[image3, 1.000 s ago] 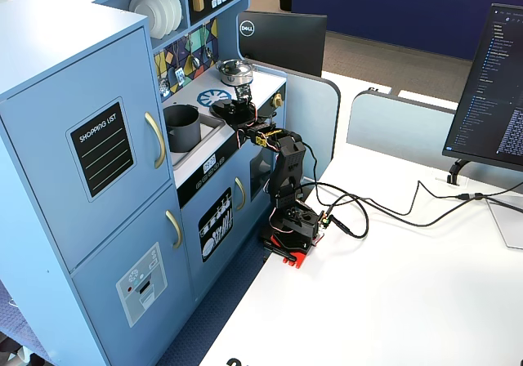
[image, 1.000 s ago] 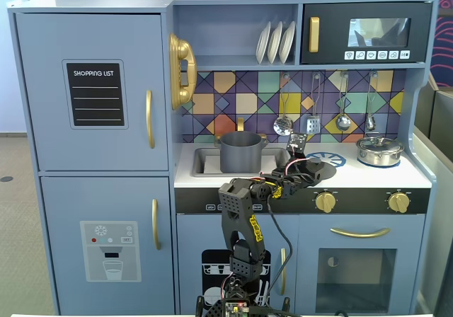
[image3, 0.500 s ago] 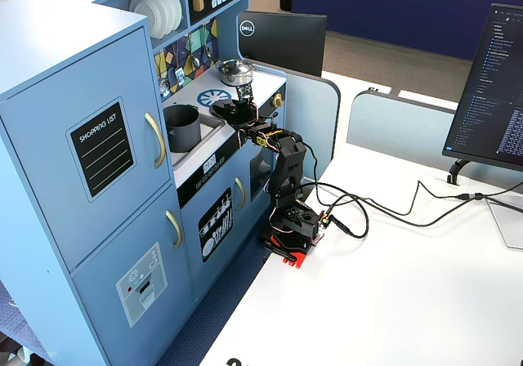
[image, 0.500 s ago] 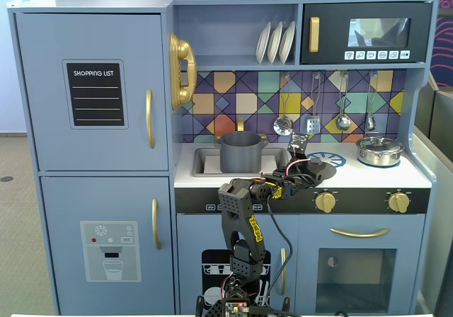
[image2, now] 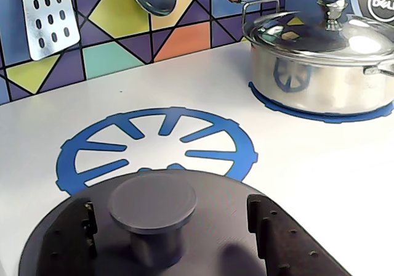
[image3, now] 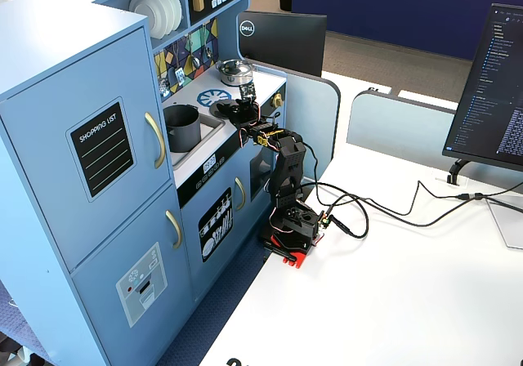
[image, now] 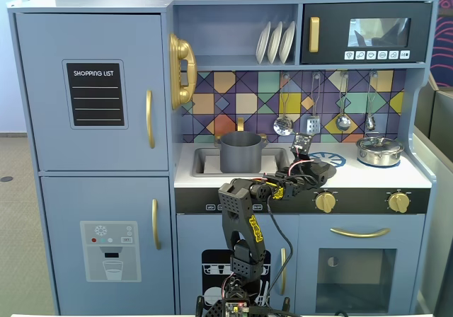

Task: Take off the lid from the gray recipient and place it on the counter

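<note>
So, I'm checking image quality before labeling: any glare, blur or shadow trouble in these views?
Wrist view: bright glare on the silver pot and its glass lid; the near lid is slightly soft, with a shadow beside its knob. In a fixed view, the microwave window reflects the room. In the other fixed view, lighting is even and sharp.

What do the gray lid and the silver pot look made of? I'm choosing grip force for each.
The lid looks like matte plastic or painted wood: flat dark gray, no glare, thick molded knob. I can't tell which. The silver pot looks like polished metal, likely steel: mirror reflections of the burner print and bright highlights on its lid.
</note>
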Tool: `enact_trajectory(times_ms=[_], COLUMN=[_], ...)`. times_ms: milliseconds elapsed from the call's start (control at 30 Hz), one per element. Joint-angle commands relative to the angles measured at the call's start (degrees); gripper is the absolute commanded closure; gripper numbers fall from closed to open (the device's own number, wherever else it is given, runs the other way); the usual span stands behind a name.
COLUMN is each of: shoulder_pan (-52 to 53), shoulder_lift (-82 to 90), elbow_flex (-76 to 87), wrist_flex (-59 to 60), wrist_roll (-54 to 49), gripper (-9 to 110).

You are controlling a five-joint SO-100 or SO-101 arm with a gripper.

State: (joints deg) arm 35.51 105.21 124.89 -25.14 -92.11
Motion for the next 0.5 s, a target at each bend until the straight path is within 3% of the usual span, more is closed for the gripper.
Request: enact_trajectory(times_ms=[0, 467], shoulder_pan=[-0.18, -3.16], shoulder_lift=[4.04, 13.80], elbow_flex=[-2.81, -3.43], wrist_flex=[-1.14, 2.37], wrist_roll=[0.53, 1.05], gripper=[79, 80])
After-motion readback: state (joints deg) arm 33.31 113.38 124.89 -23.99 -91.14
